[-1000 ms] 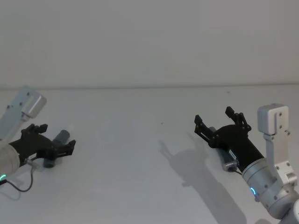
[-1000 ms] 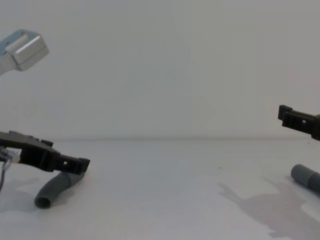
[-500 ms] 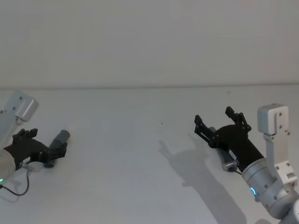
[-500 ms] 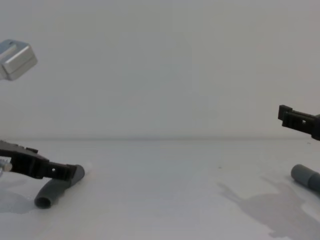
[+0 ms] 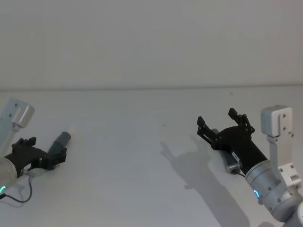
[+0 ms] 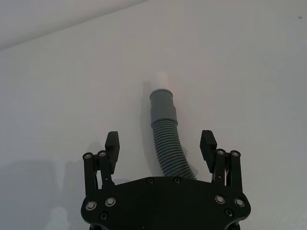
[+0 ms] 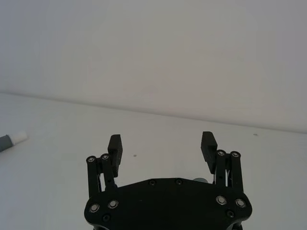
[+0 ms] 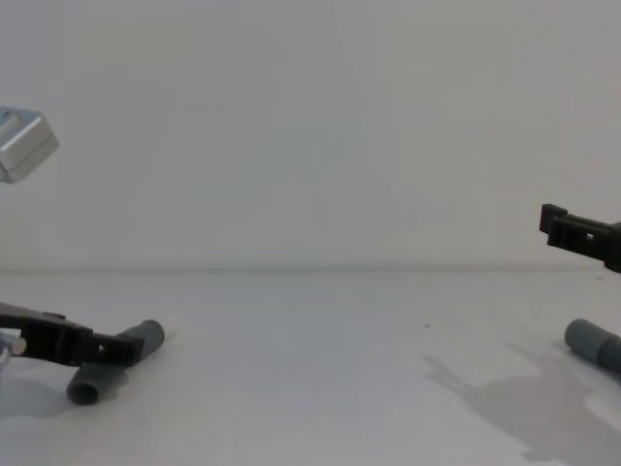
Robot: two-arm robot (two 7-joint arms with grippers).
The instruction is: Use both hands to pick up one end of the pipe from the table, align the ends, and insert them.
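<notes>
Bare lab-like test setup, plain white table (image 5: 142, 156), blank white wall (image 5: 151, 38) behind

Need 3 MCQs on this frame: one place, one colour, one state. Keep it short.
1. Where does the left hose piece lie?
A. Between the fingers of the left end effector
B. Stacked on the other piece
C. Standing upright

2. What colour is the tip sticking out of that piece's cuff?
A. Red
B. White
C. Black

3. How is the right end effector?
A. Shut on a hose piece
B. Shut, empty
C. Open, holding nothing

Answers:
1 A: the left wrist view shows the ribbed hose running between the two spread fingers.
2 B: a white tip pokes out beyond the grey cuff.
3 C: its jaws stand wide apart with nothing between them, and in the chest view the right hose piece lies on the table below it.
</notes>
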